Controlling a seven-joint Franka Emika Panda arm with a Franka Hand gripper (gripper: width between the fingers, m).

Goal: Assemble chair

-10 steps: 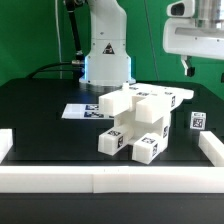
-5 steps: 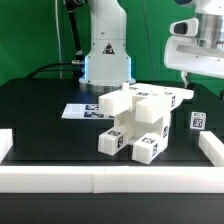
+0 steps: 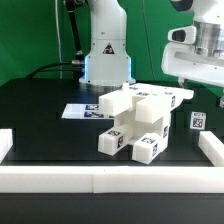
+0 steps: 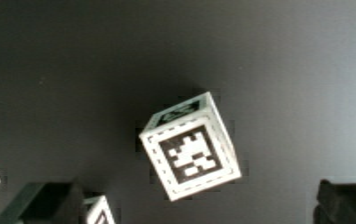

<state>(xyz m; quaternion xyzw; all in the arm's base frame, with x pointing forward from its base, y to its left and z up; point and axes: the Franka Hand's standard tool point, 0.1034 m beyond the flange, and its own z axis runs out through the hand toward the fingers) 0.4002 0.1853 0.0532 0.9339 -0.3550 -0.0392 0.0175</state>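
The partly joined chair (image 3: 135,118), white blocks and bars with tag stickers, stands in the middle of the black table. A small loose white block (image 3: 197,121) with a tag stands to the exterior view's right of it. My gripper (image 3: 203,93) hangs above that block, open and empty. In the wrist view the block (image 4: 193,147) lies tilted on the dark table ahead of my gripper (image 4: 193,208). The dark fingertips (image 4: 42,205) show wide apart at the picture's corners. A sliver of another white piece (image 4: 100,210) shows beside one fingertip.
The marker board (image 3: 80,110) lies flat behind the chair, near the robot base (image 3: 105,60). A low white border rail (image 3: 110,180) runs along the front edge, with end pieces at the exterior view's left (image 3: 5,143) and right (image 3: 210,148).
My gripper has come down from the upper right of the exterior view toward the small loose block. The chair and the block have not moved.
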